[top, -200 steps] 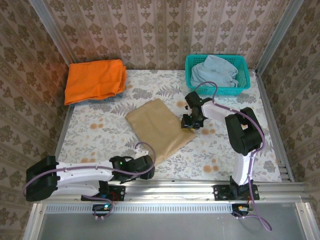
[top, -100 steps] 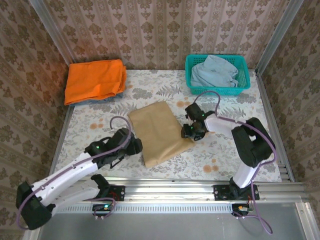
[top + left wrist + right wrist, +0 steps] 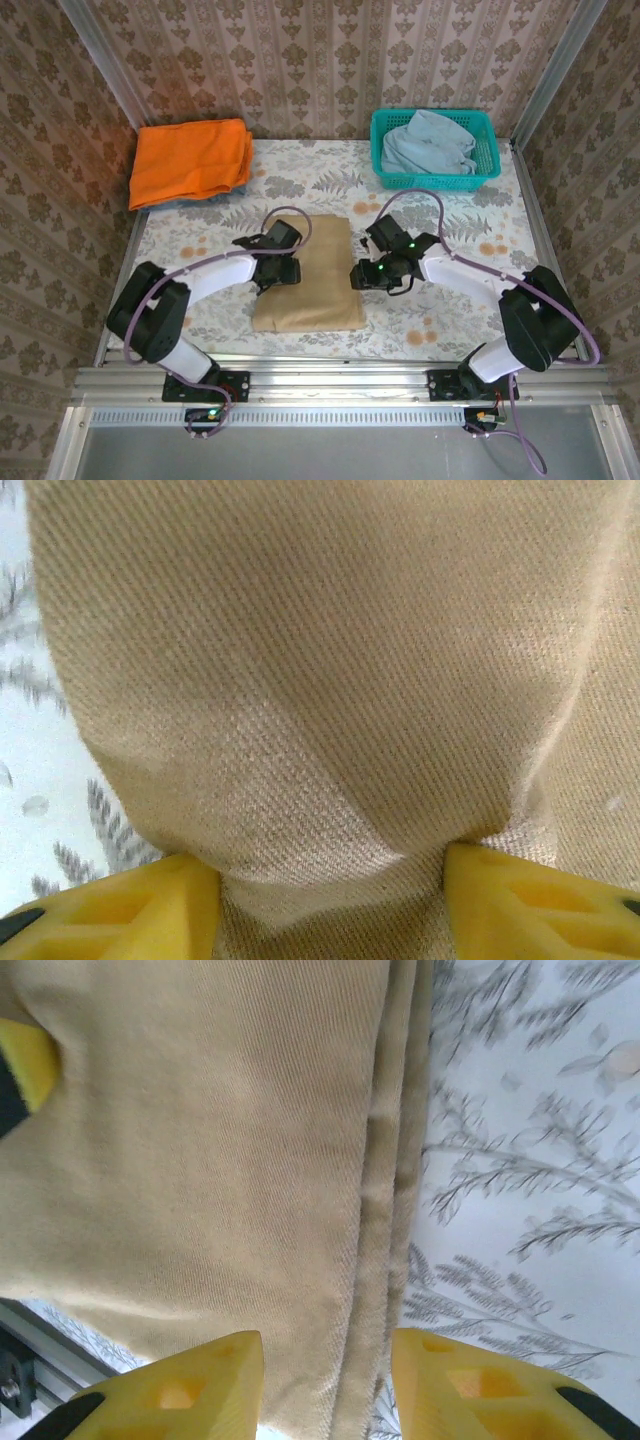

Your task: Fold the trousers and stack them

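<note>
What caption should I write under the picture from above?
The left pincer and right pincer flank the folded trousers on a flowery table, basket behind.

No text, label, brand, numeral or sign can be read in any view. The marks on the bench [image 3: 180, 235] cover and on the walls [image 3: 320, 60] are leaf and flower patterns, not letters. The trousers [image 3: 310, 275] show only plain tan weave close up.
</note>
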`<state>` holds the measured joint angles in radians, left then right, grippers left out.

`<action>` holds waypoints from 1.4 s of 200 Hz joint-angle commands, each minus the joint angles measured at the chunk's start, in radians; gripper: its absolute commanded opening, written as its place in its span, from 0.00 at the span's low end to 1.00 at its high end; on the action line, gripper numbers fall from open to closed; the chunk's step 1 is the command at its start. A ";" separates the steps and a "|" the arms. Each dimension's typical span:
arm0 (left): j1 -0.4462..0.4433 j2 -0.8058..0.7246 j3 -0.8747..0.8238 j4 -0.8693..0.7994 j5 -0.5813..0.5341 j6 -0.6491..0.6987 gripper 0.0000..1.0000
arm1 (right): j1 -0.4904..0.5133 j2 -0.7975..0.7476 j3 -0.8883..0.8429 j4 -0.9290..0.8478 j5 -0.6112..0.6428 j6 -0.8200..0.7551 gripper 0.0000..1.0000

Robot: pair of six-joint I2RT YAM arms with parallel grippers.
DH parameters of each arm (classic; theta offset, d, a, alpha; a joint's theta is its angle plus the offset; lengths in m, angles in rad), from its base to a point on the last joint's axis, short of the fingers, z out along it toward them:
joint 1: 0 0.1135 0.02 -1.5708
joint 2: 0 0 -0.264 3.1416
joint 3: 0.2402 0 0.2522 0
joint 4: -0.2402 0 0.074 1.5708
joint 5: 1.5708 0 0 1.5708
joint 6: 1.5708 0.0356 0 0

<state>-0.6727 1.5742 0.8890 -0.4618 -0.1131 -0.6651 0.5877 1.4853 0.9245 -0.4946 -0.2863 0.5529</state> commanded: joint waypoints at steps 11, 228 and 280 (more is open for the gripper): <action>0.028 0.121 0.106 0.014 -0.101 0.166 0.57 | -0.064 -0.031 0.025 -0.062 0.019 -0.035 0.41; 0.643 0.127 0.035 1.005 0.313 -0.361 1.00 | -0.173 0.148 0.174 0.080 -0.046 -0.043 0.62; 0.719 0.403 0.033 1.473 0.343 -0.684 1.00 | -0.190 0.161 0.160 0.073 -0.032 -0.059 0.65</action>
<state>0.0250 1.8805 0.9249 0.7174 0.1982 -1.1328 0.4122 1.6341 1.0782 -0.4149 -0.3225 0.5190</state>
